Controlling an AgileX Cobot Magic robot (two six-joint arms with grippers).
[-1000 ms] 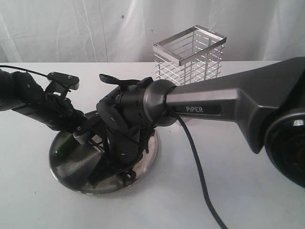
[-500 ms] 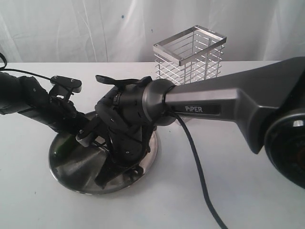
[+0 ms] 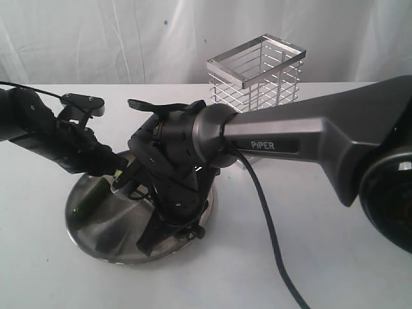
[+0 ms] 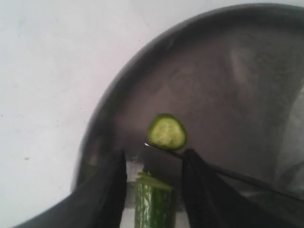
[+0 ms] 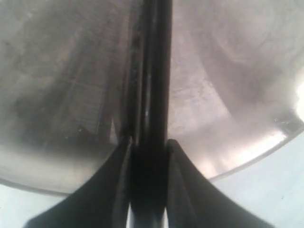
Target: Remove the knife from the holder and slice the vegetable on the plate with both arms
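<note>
The steel plate (image 3: 103,226) lies at the front left of the white table. My left gripper (image 3: 118,172) (image 4: 154,154) reaches over its left side, part open above the vegetable (image 4: 152,204), a dark-green cucumber piece whose pale cut end points out between the fingers. One cut round slice (image 4: 166,132) lies on the plate (image 4: 228,85) just beyond the fingertips. My right gripper (image 3: 168,225) (image 5: 148,141) points down over the plate (image 5: 228,71), shut on the knife (image 5: 154,71). Its thin dark blade (image 4: 213,168) crosses between the slice and the cut end. The wire holder (image 3: 257,77) stands behind.
A black cable (image 3: 264,219) hangs from the right arm (image 3: 309,138) down across the table to the front. A white cloth backdrop closes the far edge behind the holder. The right arm's thick wrist hides the plate's middle in the exterior view.
My left gripper has risen slightly, with the vegetable still below its fingers. The right wrist has turned a little over the plate with the knife.
</note>
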